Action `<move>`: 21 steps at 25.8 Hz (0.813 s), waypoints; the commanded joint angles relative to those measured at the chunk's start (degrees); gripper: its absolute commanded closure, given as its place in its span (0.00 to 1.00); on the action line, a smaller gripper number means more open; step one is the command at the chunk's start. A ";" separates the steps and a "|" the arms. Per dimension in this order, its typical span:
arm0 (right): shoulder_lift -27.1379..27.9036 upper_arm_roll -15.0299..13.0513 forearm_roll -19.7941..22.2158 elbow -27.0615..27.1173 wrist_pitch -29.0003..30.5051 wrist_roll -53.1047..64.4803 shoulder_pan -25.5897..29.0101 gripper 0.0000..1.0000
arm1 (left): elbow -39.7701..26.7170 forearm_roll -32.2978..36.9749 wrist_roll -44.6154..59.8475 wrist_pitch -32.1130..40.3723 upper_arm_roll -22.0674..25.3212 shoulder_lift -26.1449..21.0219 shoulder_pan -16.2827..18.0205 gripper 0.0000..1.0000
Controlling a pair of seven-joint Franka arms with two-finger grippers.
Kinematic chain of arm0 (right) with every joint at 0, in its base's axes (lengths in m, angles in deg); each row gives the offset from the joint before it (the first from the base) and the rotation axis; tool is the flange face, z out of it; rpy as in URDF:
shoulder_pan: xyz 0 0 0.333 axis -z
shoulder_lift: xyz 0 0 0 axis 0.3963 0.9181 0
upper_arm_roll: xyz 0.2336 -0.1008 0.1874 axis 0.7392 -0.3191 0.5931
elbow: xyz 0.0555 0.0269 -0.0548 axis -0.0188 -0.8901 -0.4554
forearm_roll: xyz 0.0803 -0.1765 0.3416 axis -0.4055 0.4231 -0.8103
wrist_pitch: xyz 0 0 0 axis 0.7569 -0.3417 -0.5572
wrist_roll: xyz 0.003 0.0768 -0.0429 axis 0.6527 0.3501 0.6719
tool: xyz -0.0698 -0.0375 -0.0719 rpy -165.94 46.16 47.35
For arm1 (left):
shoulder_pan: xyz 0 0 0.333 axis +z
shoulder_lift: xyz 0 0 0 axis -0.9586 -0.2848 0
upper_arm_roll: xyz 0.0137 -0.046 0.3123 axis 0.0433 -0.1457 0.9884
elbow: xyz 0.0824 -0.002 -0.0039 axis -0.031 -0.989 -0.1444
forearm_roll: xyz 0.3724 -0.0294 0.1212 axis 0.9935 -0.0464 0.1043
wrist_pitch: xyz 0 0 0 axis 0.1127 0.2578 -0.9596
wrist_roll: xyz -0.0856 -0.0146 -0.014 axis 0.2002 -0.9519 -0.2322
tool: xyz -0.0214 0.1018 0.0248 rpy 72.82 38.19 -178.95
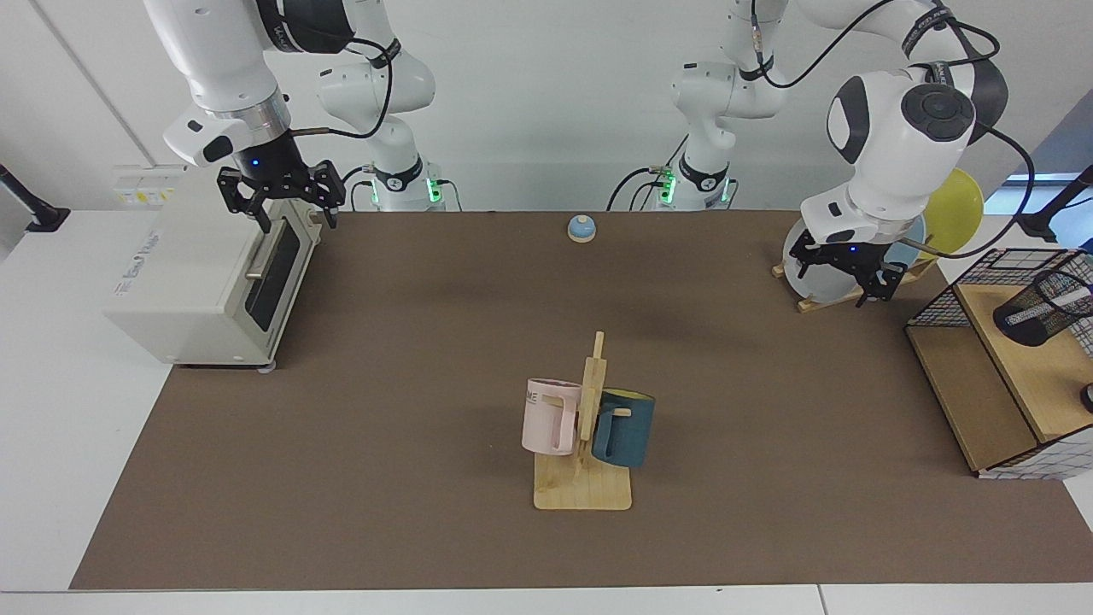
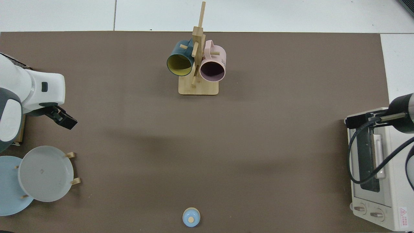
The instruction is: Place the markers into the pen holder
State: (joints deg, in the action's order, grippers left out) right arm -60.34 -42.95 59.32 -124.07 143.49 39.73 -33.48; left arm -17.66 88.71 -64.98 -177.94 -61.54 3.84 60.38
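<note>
I see the marker (image 1: pixel 1052 304) resting in the pen holder (image 1: pixel 1031 308) on the shelf (image 1: pixel 1016 376), so the placing looks done. My left gripper (image 1: pixel 845 272), fingers apart and empty, hangs by the plates (image 1: pixel 824 282); the right gripper (image 1: pixel 282 198), spread too, waits over the toaster oven (image 1: pixel 201 282). Next I would lower the left arm to the plates.

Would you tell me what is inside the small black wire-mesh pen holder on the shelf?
A slim white marker leans inside the black wire-mesh pen holder, its upper part showing through the mesh and at the rim. Its lower end and the holder's bottom are hidden by the mesh.
</note>
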 commanded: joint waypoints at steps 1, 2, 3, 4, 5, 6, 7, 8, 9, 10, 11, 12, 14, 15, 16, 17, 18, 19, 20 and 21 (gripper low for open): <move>-0.31 0.33 -1.28 0.30 -0.38 1.90 0.99 0.00 | 0.77 -1.99 9.60 0.82 -0.90 0.94 0.49 0.00; -0.31 0.33 -1.28 0.30 -0.38 1.90 0.99 0.00 | 1.48 -2.08 9.69 0.91 -2.04 0.94 1.02 0.00; -0.31 0.33 -1.28 0.30 -0.38 1.90 0.99 0.00 | 2.18 -2.17 9.78 1.17 -3.10 0.94 1.81 0.00; -0.31 0.33 -1.28 0.30 -0.38 1.90 0.99 0.00 | 2.71 -2.17 9.95 1.35 -4.33 0.86 3.30 0.00; -0.31 0.33 -1.28 0.30 -0.38 1.90 0.99 0.00 | 3.06 -2.17 10.30 1.44 -6.25 1.03 4.70 0.00; -0.31 0.33 -1.28 0.30 -0.38 1.90 0.99 0.00 | 3.50 -2.08 11.26 1.96 -8.62 1.21 6.11 0.00; -0.31 0.33 -1.28 0.30 -0.38 1.90 0.99 0.00 | 3.94 -1.99 12.84 3.01 -10.73 1.47 7.69 0.00; -0.31 0.33 -1.28 0.30 -0.38 1.90 0.99 0.00 | 4.73 -1.73 15.12 4.32 -12.41 1.47 9.19 0.00; -0.31 0.33 -1.28 0.30 -0.38 1.90 0.99 0.00 | 5.52 -1.64 17.92 5.73 -13.55 1.56 9.90 0.00; -0.31 0.33 -1.28 0.30 -0.38 1.90 0.99 0.00 | 6.05 -1.64 20.82 6.87 -14.09 1.82 9.99 0.00; -0.31 0.33 -1.28 0.30 -0.38 1.90 0.99 0.00 | 6.31 -1.55 23.72 8.02 -14.18 2.69 9.64 0.00; -0.31 0.33 -1.28 0.30 -0.38 1.90 0.99 0.00 | 6.32 -1.81 25.84 8.72 -13.92 3.57 9.38 0.00; -0.31 0.33 -1.28 0.30 -0.38 1.90 0.99 0.00 | 6.23 -2.08 27.97 9.78 -13.48 4.81 9.20 0.00; -0.31 0.33 -1.28 0.30 -0.38 1.90 0.99 0.00 | 6.23 -2.17 27.80 10.13 -13.22 5.07 9.20 0.00; -0.31 0.33 -1.28 0.30 -0.38 1.90 0.99 0.00 | 6.23 -2.25 27.36 10.23 -13.21 5.16 9.55 0.00; -0.31 0.33 -1.28 0.30 -0.38 1.90 0.99 0.00 | 6.23 -2.52 27.27 10.14 -13.21 5.16 9.73 0.00; -0.31 0.33 -1.28 0.30 -0.38 1.90 0.99 0.00 | 6.23 -2.61 27.27 10.05 -13.21 5.16 9.82 0.00; -0.31 0.33 -1.28 0.30 -0.38 1.90 0.99 0.00 | 6.23 -2.78 27.27 9.96 -13.13 5.16 9.82 0.00; -0.31 0.33 -1.28 0.30 -0.38 1.90 0.99 0.00 | 6.23 -3.13 27.27 10.05 -12.78 5.16 9.82 0.00; -0.31 0.33 -1.28 0.30 -0.38 1.90 0.99 0.00 | 6.32 -3.57 27.27 10.05 -12.43 5.16 9.90 0.00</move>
State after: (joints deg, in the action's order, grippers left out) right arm -60.35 -42.95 59.32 -124.07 143.49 39.73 -33.48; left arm -11.31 87.23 -38.38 -168.69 -74.32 8.84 69.15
